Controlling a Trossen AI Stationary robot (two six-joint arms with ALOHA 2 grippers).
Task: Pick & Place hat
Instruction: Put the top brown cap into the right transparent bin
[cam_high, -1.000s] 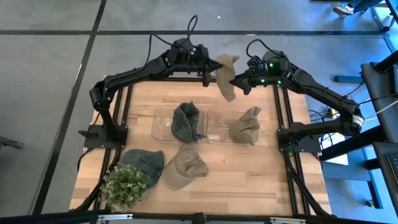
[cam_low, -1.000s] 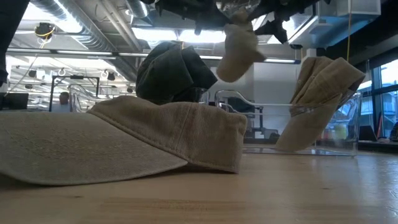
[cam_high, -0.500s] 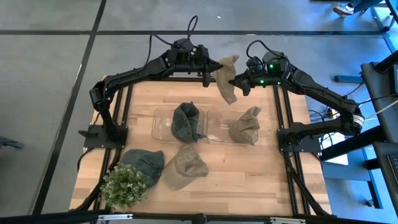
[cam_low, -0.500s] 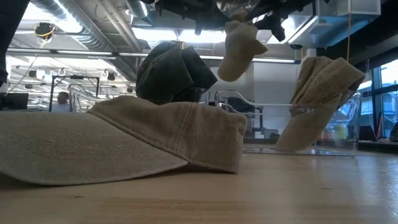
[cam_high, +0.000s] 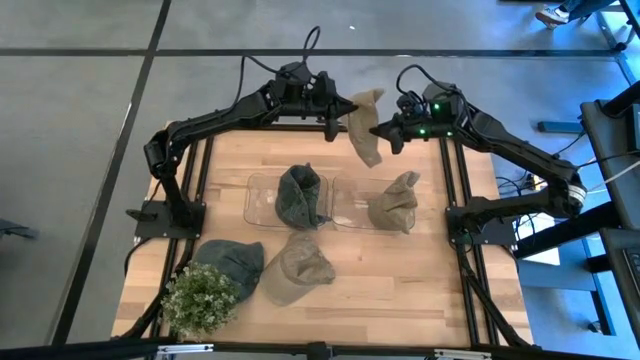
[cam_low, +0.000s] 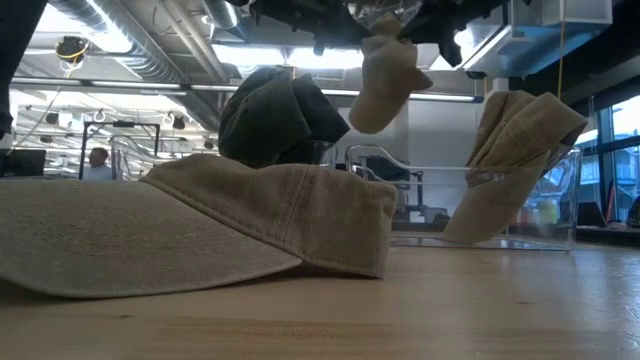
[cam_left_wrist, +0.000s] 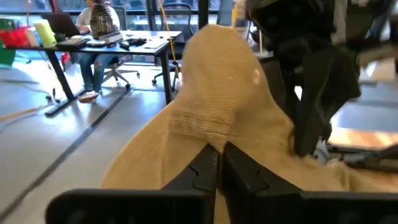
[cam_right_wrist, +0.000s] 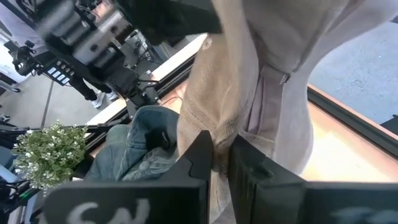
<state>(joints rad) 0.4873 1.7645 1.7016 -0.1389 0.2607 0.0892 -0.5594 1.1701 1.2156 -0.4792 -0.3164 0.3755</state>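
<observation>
Place: open-plan lab or office workspace
Ceiling: exposed ducts (cam_low: 130, 45) and strip lights
Floor: bare grey concrete (cam_high: 70, 150)
Furniture: desks (cam_left_wrist: 118, 43) with a seated person (cam_left_wrist: 99, 22)
Walls: large windows (cam_low: 610, 160)

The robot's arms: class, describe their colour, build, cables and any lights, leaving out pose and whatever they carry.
Both arms are black, slim and jointed. The left gripper and right gripper each end in two dark flat fingers. Black cables loop above both wrists, and small green lights glow on the right arm's wrist.

Tan hat (cam_high: 364, 128), dark green cap (cam_high: 300, 196)
</observation>
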